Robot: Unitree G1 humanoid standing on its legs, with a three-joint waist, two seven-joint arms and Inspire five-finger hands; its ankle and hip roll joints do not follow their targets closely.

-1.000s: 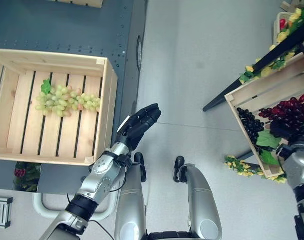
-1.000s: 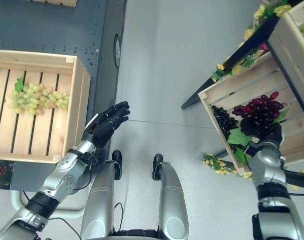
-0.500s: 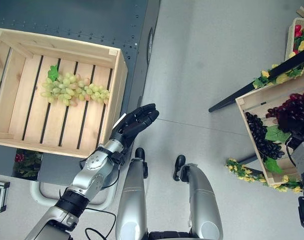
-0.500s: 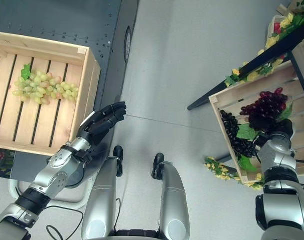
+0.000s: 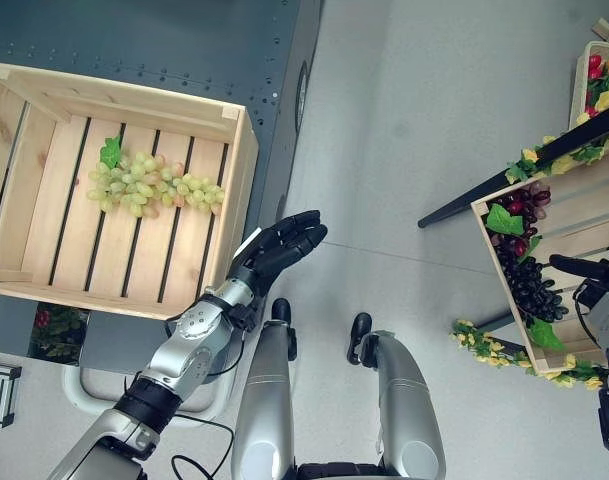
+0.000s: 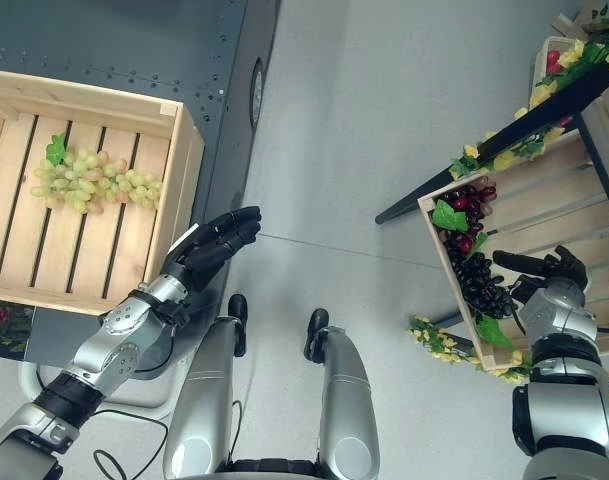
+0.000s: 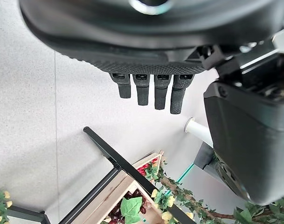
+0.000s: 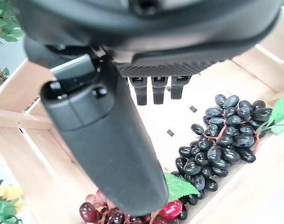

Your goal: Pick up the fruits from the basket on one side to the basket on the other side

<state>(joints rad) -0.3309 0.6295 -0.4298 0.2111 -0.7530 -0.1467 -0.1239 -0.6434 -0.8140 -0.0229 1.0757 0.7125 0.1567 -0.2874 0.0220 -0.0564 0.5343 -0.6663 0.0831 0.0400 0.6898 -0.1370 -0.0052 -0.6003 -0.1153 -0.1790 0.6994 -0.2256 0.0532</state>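
Hovering, fingers straight and empty: right hand [image 6: 546, 270] above black grapes [image 8: 219, 151]; left hand [image 5: 279, 248] beside crate [image 5: 235, 200].

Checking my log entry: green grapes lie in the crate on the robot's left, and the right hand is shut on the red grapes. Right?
Not quite. The right hand is open, holding nothing; the right wrist view shows the red grapes lying in the crate. The green grapes part is right.

Both crates [image 5: 234, 160] [image 6: 539, 200]: pale unfinished slatted wood, matt. Black grapes [image 8: 216, 151]: glossy, smooth. Green grapes [image 5: 149, 187]: duller. Hands [image 5: 279, 250] [image 6: 544, 268]: matt dark plastic. Floor [image 5: 414, 120]: smooth, speckled grey.
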